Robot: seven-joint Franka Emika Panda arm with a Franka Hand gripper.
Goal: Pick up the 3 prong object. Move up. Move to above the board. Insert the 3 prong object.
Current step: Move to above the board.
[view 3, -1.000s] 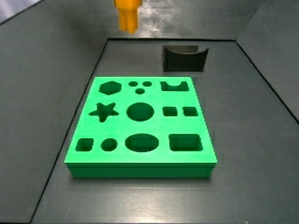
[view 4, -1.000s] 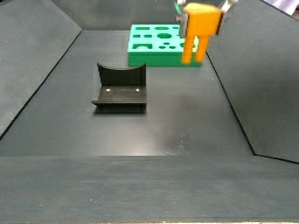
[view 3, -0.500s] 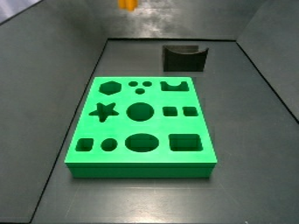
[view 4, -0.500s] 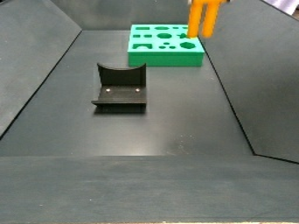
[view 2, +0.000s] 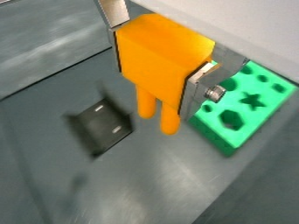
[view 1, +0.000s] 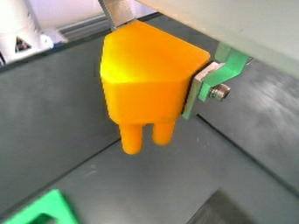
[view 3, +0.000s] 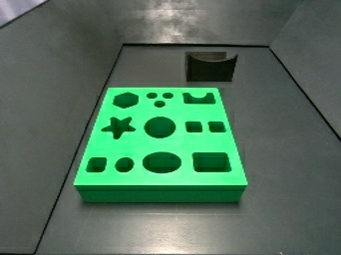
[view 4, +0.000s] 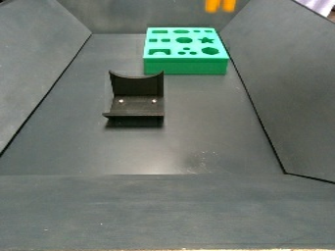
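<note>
Cutouts in the board all lay empty in both side views: a hexagon, three small holes and a notched shape along the far edge, a star, a big circle and two small squares across the middle, and rounded and square openings along the near edge. The board sat flat on the dark floor, with the black block well apart from it toward 1 o'clock in a side view. In both wrist views the 3 prong object was a glossy orange-yellow piece with a blocky, wide top tapering to narrower legs that pointed down; only two legs could be made out. The gripper held it clamped between silver fingers, jaws closed on its top, high above the floor with the block and board far below. Only a sliver of the piece showed at 12 o'clock in a side view.
</note>
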